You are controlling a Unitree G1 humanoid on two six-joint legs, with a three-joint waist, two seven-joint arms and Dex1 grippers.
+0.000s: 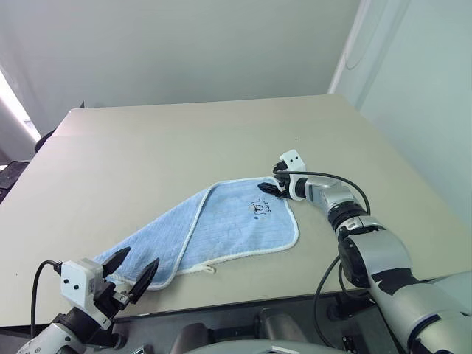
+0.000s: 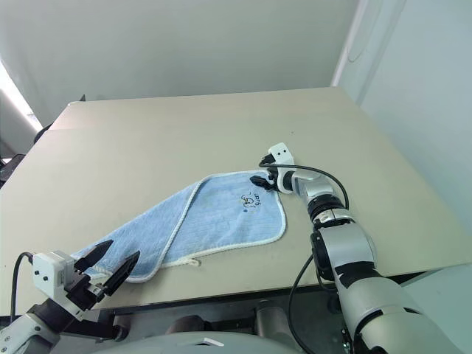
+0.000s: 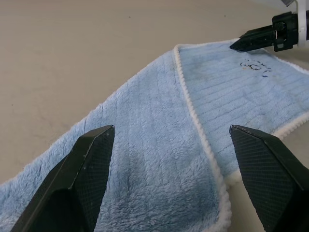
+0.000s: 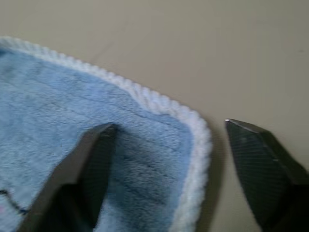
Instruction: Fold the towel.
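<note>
**Right tool straddles the far corner of the towel**

The towel (image 1: 221,228) lies on the tan surface (image 1: 147,147), partly doubled over itself, its long axis running diagonally from the near-left edge of the surface up toward the far right. The dark embroidered mark (image 1: 262,206) sits near the towel's far-right corner, and the white loop tag (image 1: 209,270) pokes out along its near hem.

The right tool (image 1: 274,187) is at that far-right corner, just beyond the mark. In the right wrist view its fingers stand apart, one over the blue terry, the other over bare surface past the white edging (image 4: 193,121); nothing is gripped yet.

The left tool (image 1: 131,271) hovers released at the towel's opposite, near-left end, holding nothing.

The right arm is plainly the one placed to take the corner; a fold would likely carry it along the long axis toward the left tool.
</note>
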